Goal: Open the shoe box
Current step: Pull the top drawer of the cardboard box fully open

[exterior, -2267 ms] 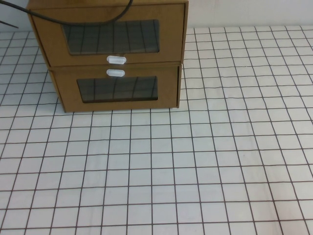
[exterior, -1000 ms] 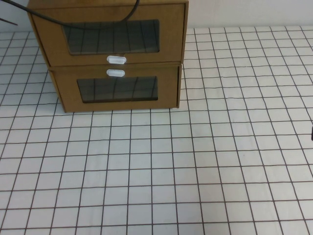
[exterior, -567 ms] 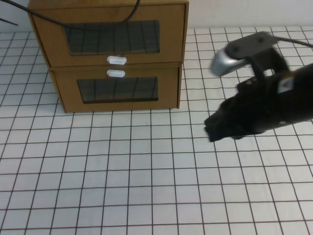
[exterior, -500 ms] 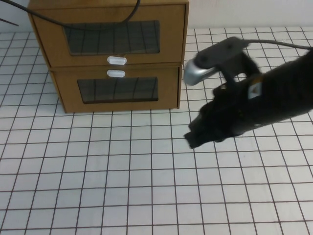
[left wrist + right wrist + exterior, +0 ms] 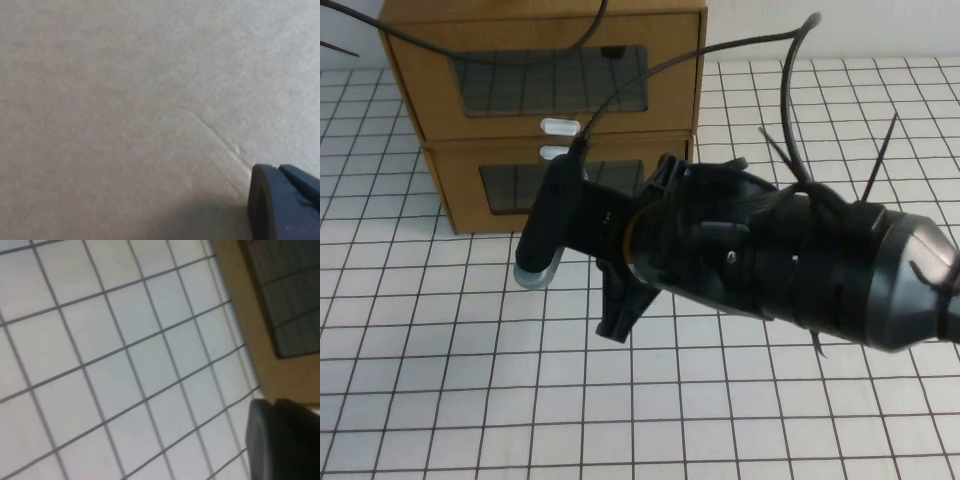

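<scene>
Shoe box (image 5: 470, 130) shut at bench's (image 5: 420, 350) far left edge; clenched right pincer (image 5: 617, 318) just before its lower front could shove it instead of hooking a handle (image 5: 560, 127); left pincer (image 5: 282, 200) against cardboard, state can't tell.

Gridded table (image 5: 100, 365) — shoe box (image 5: 292, 380) near right gripper (image 5: 280, 440).

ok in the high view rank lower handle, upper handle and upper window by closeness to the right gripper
The right gripper hangs in front of the box; left gripper close to cardboard.
1. lower handle, lower half.
2. upper handle, just above it.
3. upper window, highest up.
</scene>
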Controlling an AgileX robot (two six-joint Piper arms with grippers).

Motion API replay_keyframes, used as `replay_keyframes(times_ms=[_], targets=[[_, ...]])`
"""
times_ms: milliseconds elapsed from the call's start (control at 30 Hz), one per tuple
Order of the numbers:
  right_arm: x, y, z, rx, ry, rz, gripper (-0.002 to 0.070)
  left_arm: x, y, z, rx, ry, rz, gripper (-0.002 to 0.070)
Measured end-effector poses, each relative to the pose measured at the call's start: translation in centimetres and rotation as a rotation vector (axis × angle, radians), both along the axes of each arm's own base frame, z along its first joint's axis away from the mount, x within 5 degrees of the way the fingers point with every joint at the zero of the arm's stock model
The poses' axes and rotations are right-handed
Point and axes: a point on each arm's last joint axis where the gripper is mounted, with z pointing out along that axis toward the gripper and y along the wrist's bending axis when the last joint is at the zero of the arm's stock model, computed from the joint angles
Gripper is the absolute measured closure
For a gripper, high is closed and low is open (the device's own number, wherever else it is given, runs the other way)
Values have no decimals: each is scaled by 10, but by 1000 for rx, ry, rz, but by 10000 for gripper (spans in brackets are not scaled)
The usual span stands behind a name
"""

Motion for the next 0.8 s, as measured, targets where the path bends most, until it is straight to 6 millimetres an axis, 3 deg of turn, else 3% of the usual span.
replay_keyframes(times_ms=[133,300,400,800], targets=[[8,7,-1,-43,-134,83,622,0,0,0,0,0,0,677],[15,17,1,-44,-280,168,416,0,0,0,0,1,1,677],[20,22,-1,-33,-350,177,351,0,0,0,-2,2,3,677],[36,40,-3,24,-537,210,337,0,0,0,2,1,5,677]])
